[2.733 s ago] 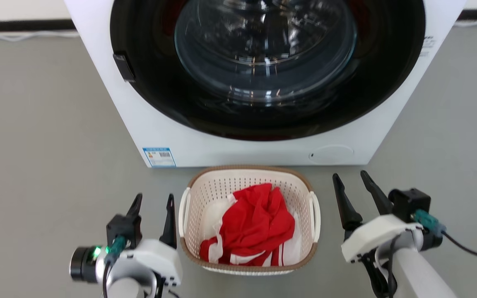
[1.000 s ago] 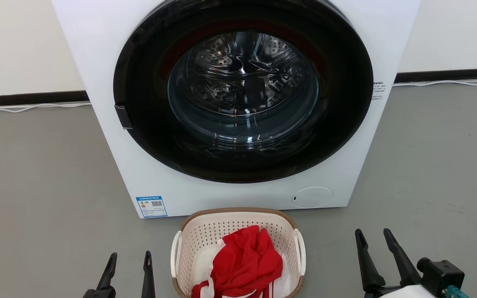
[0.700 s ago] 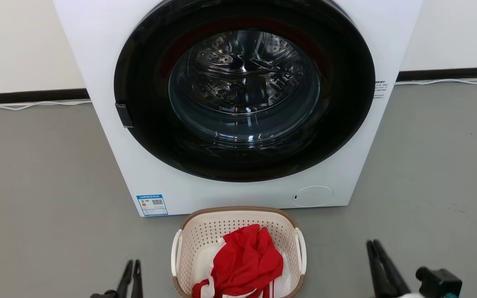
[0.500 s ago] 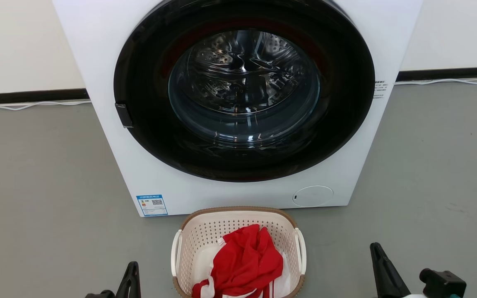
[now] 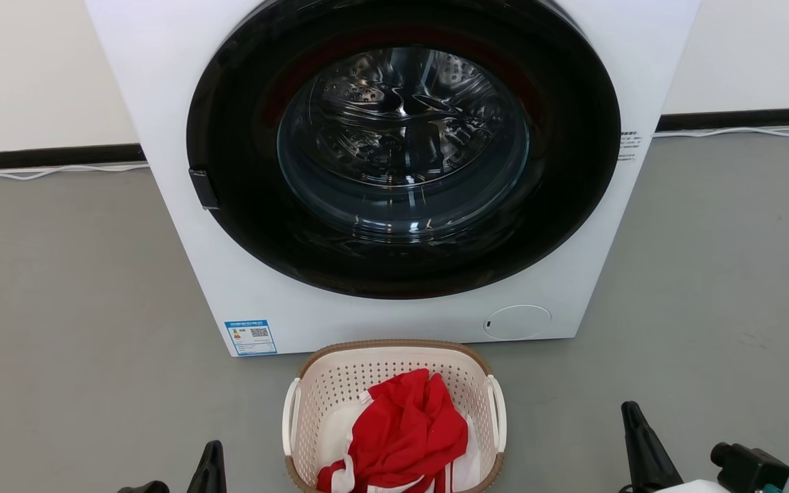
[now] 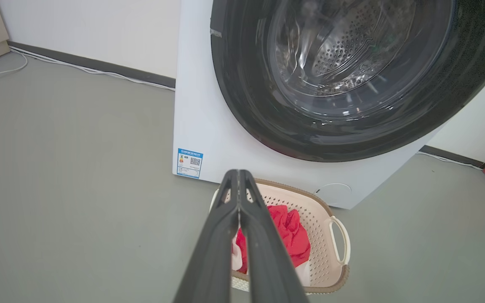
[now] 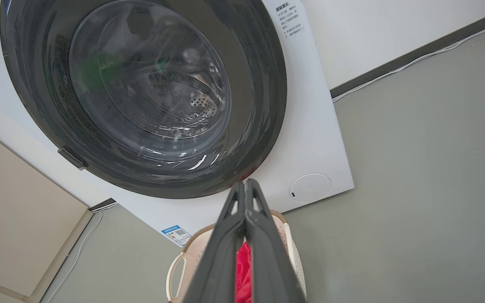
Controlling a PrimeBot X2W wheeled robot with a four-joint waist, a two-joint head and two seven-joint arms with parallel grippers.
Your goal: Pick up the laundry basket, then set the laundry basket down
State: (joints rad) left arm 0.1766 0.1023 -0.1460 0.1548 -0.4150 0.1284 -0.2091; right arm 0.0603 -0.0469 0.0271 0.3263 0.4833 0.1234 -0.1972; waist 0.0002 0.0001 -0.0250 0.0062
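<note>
Grey floor [image 5: 59, 308] all around, with a white washing machine [image 5: 182, 287] parked at its far edge against the wall. The laundry basket [image 5: 394, 344] sits flat on the floor just in front of the washer's foot. I can't tell if it touches the washer. A red cloth [image 5: 408, 424] is bunched up inside. Left fingers [image 6: 215, 252] and right fingers [image 7: 221, 256] are both pressed together with nothing between them, one pair off each side of the basket and clear of it.

Honestly this fits either end of the job: basket waiting for a lift, or basket already put back down with the arms off to the sides. Can't call it from one look.

What could go wrong if a lift is coming: those loop handles [image 5: 501, 414] are thin and sit tight to the basket wall. Fingers pressed together like this would just poke the plastic and shove the basket across the floor, probably into the washer. It looks light, so I'd guess it slides easily. If one side catches and the other misses, the basket tips and the cloth spills out. And if the arms swing inward from here for any reason, a stray knock does the same thing.
</note>
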